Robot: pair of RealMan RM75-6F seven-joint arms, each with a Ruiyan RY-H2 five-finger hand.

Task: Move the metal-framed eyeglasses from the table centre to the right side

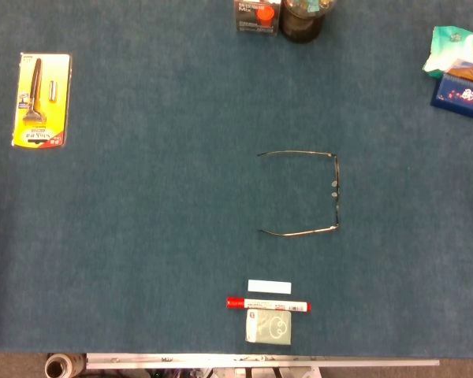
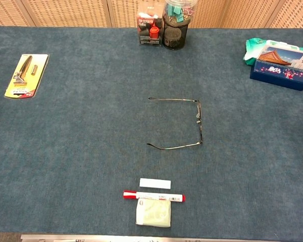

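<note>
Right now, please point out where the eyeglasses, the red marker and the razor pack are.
eyeglasses (image 1: 336, 189): head view, on the front frame near the nose pads.
red marker (image 1: 268, 305): head view, on the middle of its barrel.
razor pack (image 2: 26, 75): chest view, on the yellow card's middle.

This looks like a robot test bench or lab more than a lived-in room. A blue felt-covered surface (image 2: 65, 151) carries unrelated small goods spaced well apart: a carded razor (image 2: 25, 75), a mesh pot of binder clips (image 2: 174, 31), a red marker (image 2: 153, 196) beside a white eraser (image 2: 155, 183), a blue box (image 2: 280, 68). Perforated wooden panels (image 2: 70, 12) line the far edge, and a metal rail (image 1: 260, 363) edges the near side.
</note>
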